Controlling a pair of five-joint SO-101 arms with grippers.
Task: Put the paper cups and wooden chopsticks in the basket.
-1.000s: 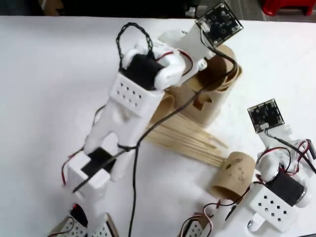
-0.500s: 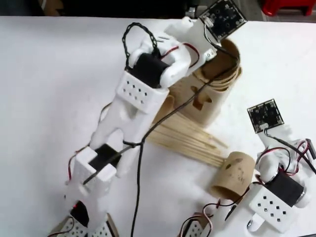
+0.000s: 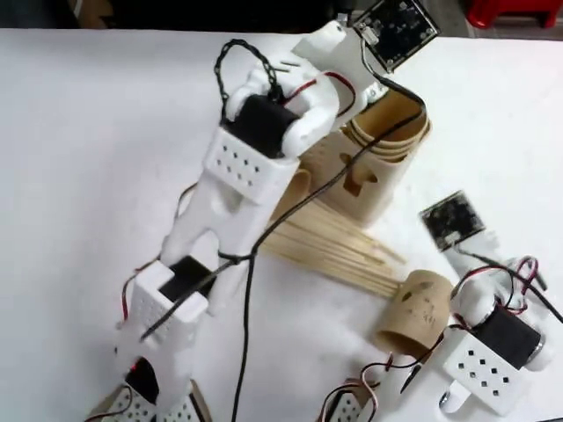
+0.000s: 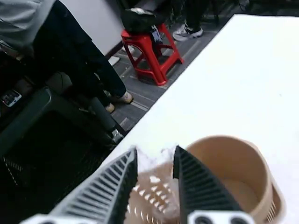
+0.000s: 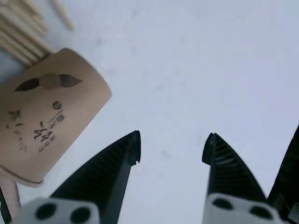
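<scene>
The tan basket (image 3: 374,180) stands at the back of the table; its rim (image 4: 259,158) lies just below my left gripper (image 4: 155,151), which hangs open over it with nothing between the fingers. A pile of wooden chopsticks (image 3: 339,248) lies flat in front of the basket. A brown paper cup (image 3: 416,314) rests on its side beside the right arm (image 3: 493,347). In the right wrist view the cup (image 5: 46,121) lies off to one side of my open right gripper (image 5: 173,137), apart from its fingers, with chopstick ends (image 5: 21,32) beyond.
The left arm (image 3: 237,176) stretches diagonally across the table and over part of the chopstick pile, trailing a black cable (image 3: 246,290). Bare white table (image 3: 88,158) spreads to the left. Beyond the far table edge are a red stool (image 4: 149,42) and dark floor.
The left arm has pushed further toward the back, carrying its wrist over the basket. The right wrist has swung toward the lying cup.
</scene>
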